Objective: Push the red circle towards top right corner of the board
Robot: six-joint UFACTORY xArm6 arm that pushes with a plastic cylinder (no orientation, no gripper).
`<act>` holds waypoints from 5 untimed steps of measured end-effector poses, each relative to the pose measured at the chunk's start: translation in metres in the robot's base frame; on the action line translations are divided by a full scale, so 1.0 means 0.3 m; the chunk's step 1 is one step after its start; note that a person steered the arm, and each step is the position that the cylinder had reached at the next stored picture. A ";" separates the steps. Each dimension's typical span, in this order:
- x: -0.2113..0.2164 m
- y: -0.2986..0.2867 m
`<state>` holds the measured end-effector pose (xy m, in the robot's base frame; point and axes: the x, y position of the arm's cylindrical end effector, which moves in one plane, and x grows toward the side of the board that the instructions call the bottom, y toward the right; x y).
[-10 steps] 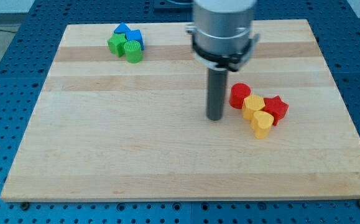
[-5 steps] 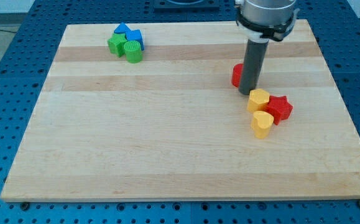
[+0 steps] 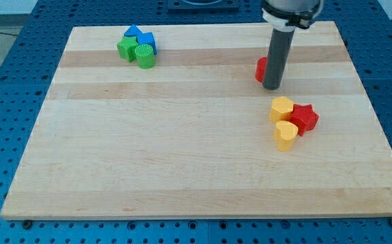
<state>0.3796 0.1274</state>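
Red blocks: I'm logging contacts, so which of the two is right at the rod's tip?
The red circle, mostly hidden behind my tip; the red star lies apart.

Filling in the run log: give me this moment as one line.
my tip against red circle, mostly hiding it | circle apart from yellow blocks and red star | top right corner not reached

Circle block (image 3: 260, 69) just behind my tip (image 3: 272, 87); three-block cluster (image 3: 292, 120) below; another cluster (image 3: 137, 47) top left.
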 end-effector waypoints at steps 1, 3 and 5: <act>-0.035 -0.095; -0.111 -0.051; -0.158 0.019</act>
<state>0.3322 0.1332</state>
